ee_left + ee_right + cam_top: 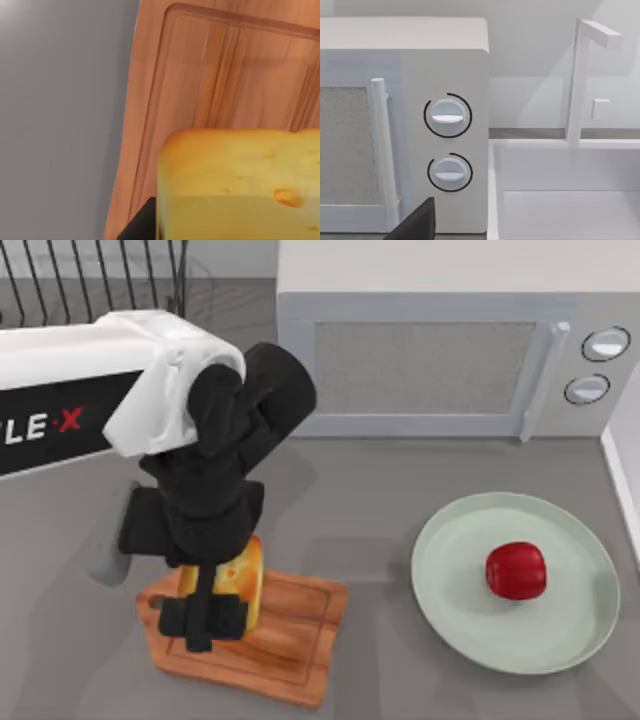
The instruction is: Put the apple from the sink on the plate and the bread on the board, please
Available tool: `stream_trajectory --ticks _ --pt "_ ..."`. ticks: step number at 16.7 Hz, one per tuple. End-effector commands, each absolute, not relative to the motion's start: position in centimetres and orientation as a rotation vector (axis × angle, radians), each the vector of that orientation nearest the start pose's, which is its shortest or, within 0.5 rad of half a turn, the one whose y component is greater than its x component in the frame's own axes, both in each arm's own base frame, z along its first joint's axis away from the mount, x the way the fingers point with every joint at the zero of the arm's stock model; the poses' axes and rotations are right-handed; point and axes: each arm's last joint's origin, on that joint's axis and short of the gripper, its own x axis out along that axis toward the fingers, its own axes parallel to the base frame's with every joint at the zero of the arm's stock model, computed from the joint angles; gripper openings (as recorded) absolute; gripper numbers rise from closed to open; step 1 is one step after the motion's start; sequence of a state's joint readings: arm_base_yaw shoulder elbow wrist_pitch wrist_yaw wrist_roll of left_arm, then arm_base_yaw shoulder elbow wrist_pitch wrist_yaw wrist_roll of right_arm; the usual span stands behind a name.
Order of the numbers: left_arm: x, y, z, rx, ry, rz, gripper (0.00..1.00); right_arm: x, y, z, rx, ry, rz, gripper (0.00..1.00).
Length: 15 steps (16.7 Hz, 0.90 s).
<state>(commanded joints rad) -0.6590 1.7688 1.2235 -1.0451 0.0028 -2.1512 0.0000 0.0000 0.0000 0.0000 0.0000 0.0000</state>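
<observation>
Our left gripper point(207, 615) sits in the lower left of the top view with its fingers clamped on the bread point(243, 580), which it holds over the near-left part of the board point(295, 635). In the left wrist view the bread point(240, 185) has the board point(225, 70) close below it, the engraved groove running past its edge; we cannot tell whether the loaf already rests on the wood or hangs just above it.

Moving outward, the left arm reaches in from the left edge of the top view across the grey bench point(380, 530). To the right of the board, well apart from it, the plate point(450, 590) lies in the lower right, and the apple point(516, 570) sits on it, near its centre.

We judge the apple half done. The bread half is nearly so: what remains is to set it down and release.

Our right arm is parked, its wrist view facing the microwave point(405, 125) and the sink point(570, 200) beside it.
</observation>
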Motion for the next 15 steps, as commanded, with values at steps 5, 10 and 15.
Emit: stream_trajectory --ticks 5,10,15 --pt "25.4 -19.1 18.5 -1.193 1.221 1.194 0.0 10.6 -0.1 16.0 0.0 0.0 0.0 1.0" --pt "25.3 -19.3 18.2 -1.186 1.223 1.19 0.0 10.6 -0.1 16.0 0.0 0.0 0.0 1.0" --pt "25.4 -19.2 15.9 -1.182 1.228 1.198 0.0 10.6 -0.1 16.0 0.0 0.0 0.0 1.0"
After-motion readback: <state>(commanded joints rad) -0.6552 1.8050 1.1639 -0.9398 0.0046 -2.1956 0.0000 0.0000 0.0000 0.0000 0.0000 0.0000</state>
